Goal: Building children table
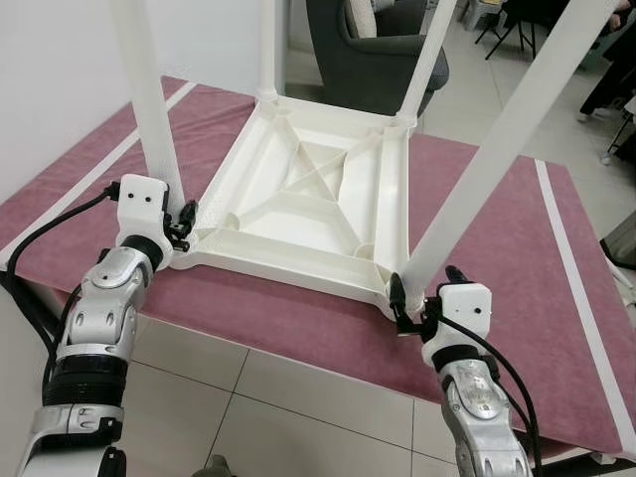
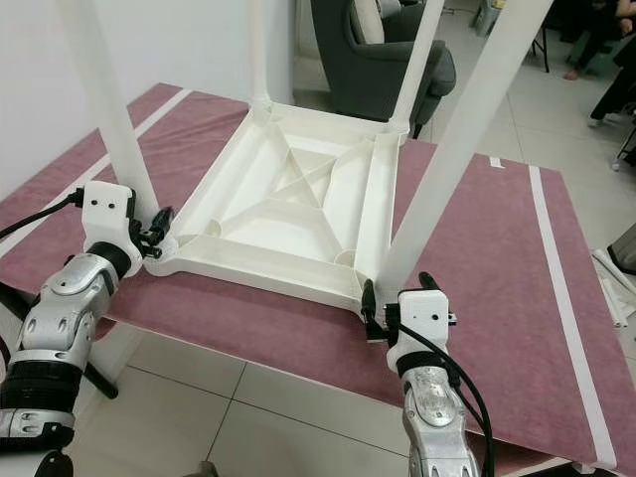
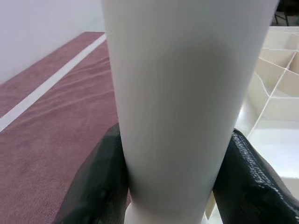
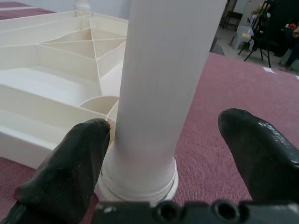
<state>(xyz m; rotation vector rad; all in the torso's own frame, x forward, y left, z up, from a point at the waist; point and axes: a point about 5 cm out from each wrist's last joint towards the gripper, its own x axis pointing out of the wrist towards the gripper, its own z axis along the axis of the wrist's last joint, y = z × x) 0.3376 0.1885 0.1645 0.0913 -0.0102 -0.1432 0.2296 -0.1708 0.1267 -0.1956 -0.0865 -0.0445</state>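
Upturned white children table on maroon mat, four legs up, tops cut off. Left gripper pinches near-left leg; right gripper spread around near-right leg base, one finger clear.

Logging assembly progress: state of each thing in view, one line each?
table top: upside down on the maroon mat, ribbed underside up.
four white legs: all standing upright in the corner sockets.
near-left leg: clamped by the left gripper at its base.
near-right leg: right gripper around its base, one finger touching, the other apart.
armchair: upright beyond the mat.
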